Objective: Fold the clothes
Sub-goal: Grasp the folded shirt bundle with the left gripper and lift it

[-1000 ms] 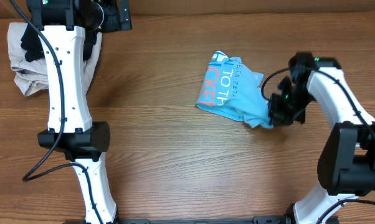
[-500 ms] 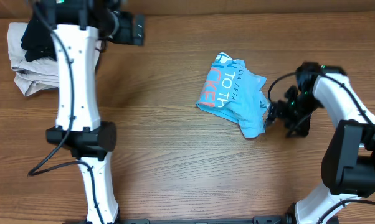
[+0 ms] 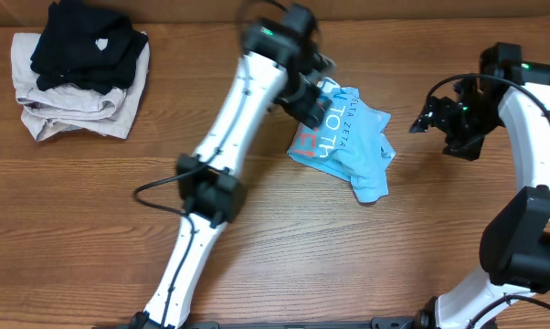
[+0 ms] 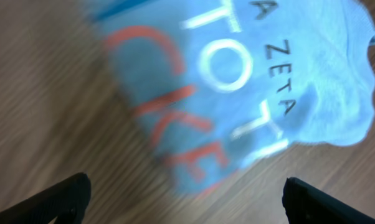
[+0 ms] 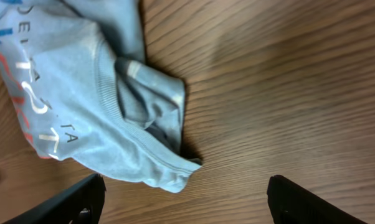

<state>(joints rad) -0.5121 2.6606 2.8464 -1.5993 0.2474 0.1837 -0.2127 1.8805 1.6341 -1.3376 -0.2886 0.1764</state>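
— Where is there room to reach in?
— Bare table [image 3: 275, 274] lies along the near side between the two arms, and a strip of wood separates the T-shirt [image 3: 357, 146] from the right gripper [image 3: 419, 122].
— And what blocks?
— The left arm [image 3: 234, 128] slants across the middle. The left gripper [image 3: 313, 94] hangs over the T-shirt's far-left edge, perhaps touching, but it's too blurred to say. A garment pile [image 3: 74, 82] fills the far-left corner.

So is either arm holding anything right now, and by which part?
Nothing is held. The left tool is open above the shirt; the right tool is open too, apart from the shirt.
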